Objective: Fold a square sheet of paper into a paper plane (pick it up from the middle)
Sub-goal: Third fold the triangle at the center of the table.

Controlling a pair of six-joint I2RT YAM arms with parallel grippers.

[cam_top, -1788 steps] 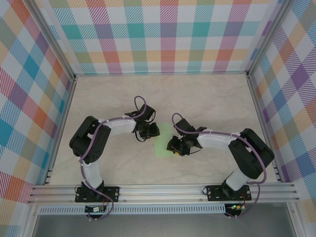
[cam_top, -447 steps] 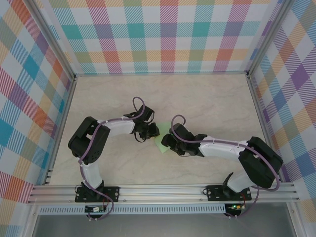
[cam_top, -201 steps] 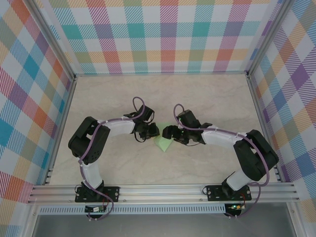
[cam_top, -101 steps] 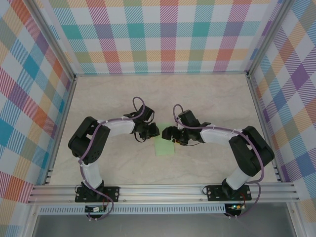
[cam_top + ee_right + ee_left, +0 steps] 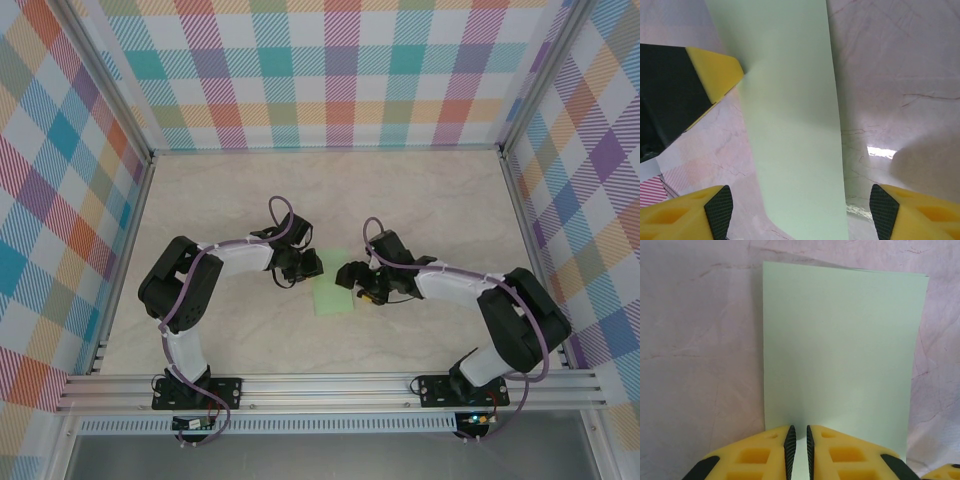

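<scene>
The square sheet of paper [image 5: 332, 297] lies flat on the table as a pale green upright rectangle, about half as wide as it is tall; it looks folded double. My left gripper [image 5: 312, 268] is at its top left corner. In the left wrist view the paper [image 5: 840, 350] runs under the left gripper [image 5: 799, 440], whose jaws stand shut with a hair's gap and their tips on the paper's near edge. My right gripper [image 5: 352, 285] hovers at the paper's right edge. In the right wrist view it [image 5: 802, 207] is wide open over the paper [image 5: 790, 125].
The beige marble tabletop [image 5: 420, 200] is bare around the paper. Plaid walls and aluminium rails [image 5: 330, 385] close in the workspace. The left gripper's yellow finger [image 5: 715, 75] shows in the right wrist view, touching the paper's edge.
The paper, raised as a pointed flap a second ago, now lies flat as a rectangle. My right gripper has let it go and drawn slightly to the right. The left gripper has stayed put.
</scene>
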